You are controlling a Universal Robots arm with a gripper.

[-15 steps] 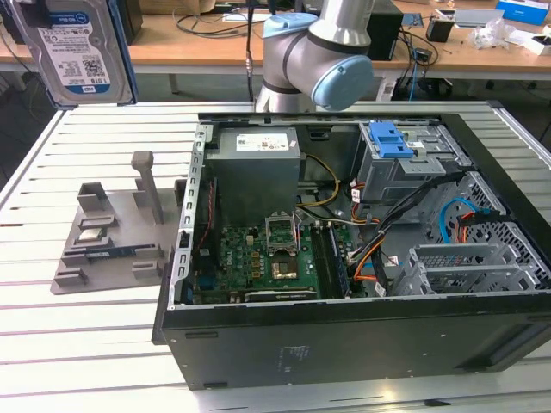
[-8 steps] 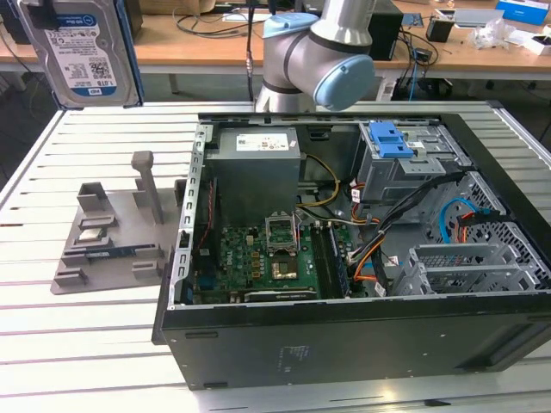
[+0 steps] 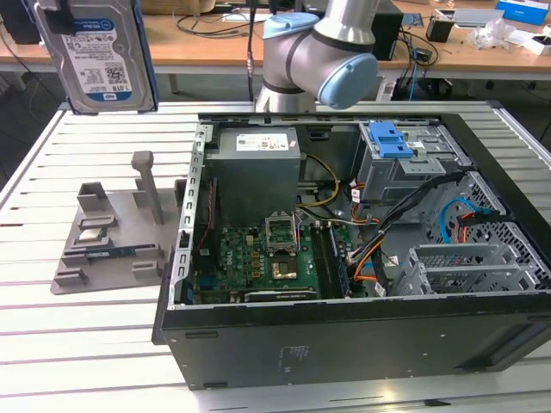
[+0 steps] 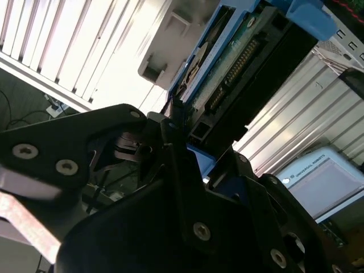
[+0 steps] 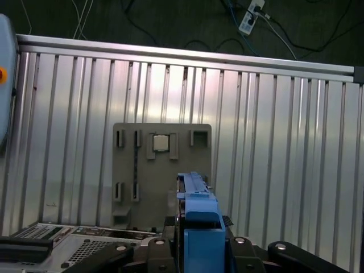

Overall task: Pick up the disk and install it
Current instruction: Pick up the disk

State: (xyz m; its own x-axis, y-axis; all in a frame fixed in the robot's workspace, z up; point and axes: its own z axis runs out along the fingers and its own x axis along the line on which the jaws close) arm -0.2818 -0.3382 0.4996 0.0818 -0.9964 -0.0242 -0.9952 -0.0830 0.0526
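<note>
The disk (image 3: 96,53), a silver hard drive with a blue-and-white label and a blue carrier frame, hangs upright high above the table at the exterior view's left. My gripper (image 3: 64,15) is shut on its upper edge. In the first wrist view the disk (image 5: 197,211) shows edge-on between the black fingers (image 5: 249,250), straight above the grey fixture (image 5: 162,170). The second wrist view shows the disk's circuit-board side (image 4: 234,61) clamped in the gripper (image 4: 181,149).
An open black computer case (image 3: 344,331) lies on the slatted table (image 3: 77,344), with a drive cage and a bare blue bracket (image 3: 389,138) at its far right. The grey fixture (image 3: 112,237) beside the case holds a chip and a memory stick. The arm's base (image 3: 297,60) stands behind the case.
</note>
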